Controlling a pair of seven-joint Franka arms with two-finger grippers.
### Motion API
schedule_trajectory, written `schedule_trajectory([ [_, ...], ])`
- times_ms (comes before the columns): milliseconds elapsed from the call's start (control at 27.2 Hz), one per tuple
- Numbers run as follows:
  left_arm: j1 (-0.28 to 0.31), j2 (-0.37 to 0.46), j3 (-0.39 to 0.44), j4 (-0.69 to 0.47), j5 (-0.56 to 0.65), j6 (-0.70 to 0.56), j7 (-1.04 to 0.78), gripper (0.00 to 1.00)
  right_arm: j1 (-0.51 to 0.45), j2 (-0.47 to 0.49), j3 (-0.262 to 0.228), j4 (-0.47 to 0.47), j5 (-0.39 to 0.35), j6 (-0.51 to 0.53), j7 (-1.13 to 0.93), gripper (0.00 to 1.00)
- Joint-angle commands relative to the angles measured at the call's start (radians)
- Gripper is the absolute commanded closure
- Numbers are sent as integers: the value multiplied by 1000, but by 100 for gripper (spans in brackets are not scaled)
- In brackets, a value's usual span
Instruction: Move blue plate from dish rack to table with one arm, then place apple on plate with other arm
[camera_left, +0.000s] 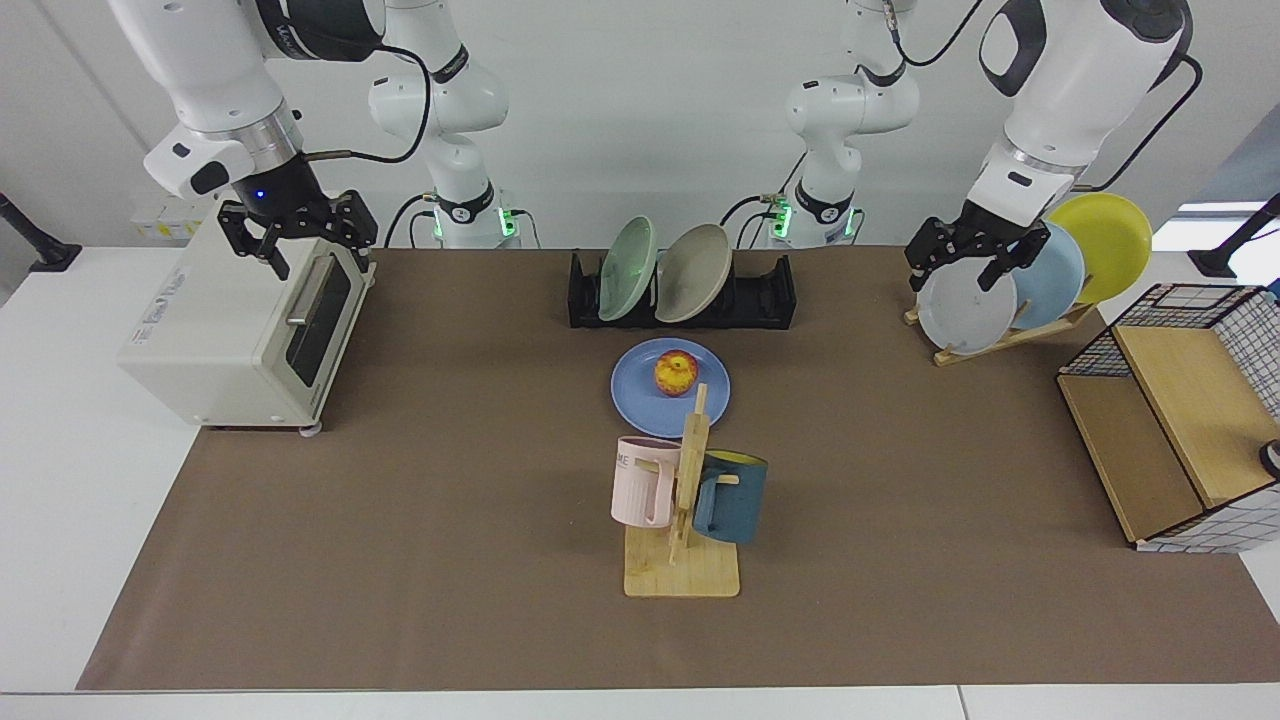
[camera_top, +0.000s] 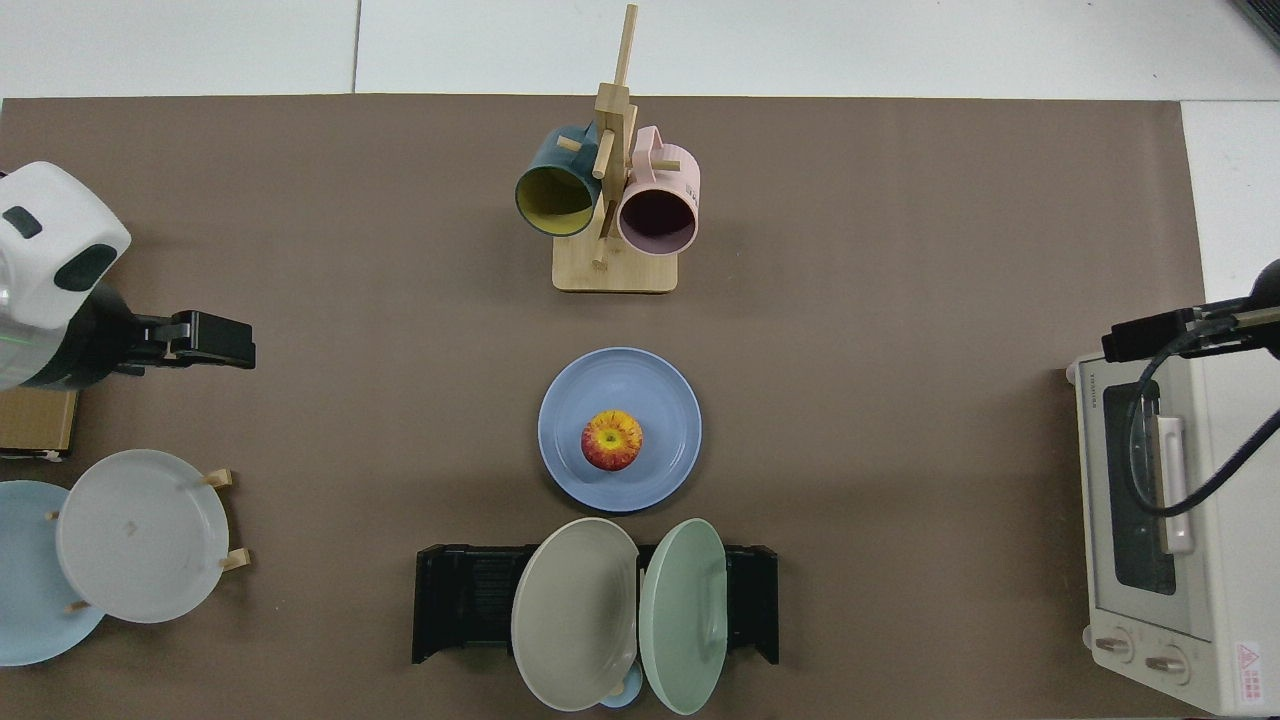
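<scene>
I see the matte round blue plate (camera_left: 669, 401) on the desk's (camera_left: 420, 560) brown mat, bearing the apple (camera_left: 676, 372); right claw (camera_left: 297, 232) and left claw (camera_left: 965, 255) both released, empty.

White arms (camera_left: 1060, 90) — black joints, black cables, seemingly green base lights.

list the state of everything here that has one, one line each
blue plate: flat on the table, out of the dish rack
apple: resting on the blue plate
green plate: leaning in the dish rack
beige plate: leaning in the dish rack
toaster oven: door closed
mugs: hanging on the mug tree
right tool: open, empty, above the toaster oven
left tool: open, empty, by the wooden plate stand
</scene>
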Motion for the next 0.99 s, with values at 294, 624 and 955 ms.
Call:
schedule_trajectory([
  [294,-11,9,5,12,17,-4,-9,0,-65,-44,53,-57,6,72,110,0],
  [624,-11,9,5,12,17,-6,-7,0,-51,-14,55,-34,12,93,116,0],
  [955,-11,9,5,12,19,-10,5,0,-48,11,47,-34,67,84,142,0],
])
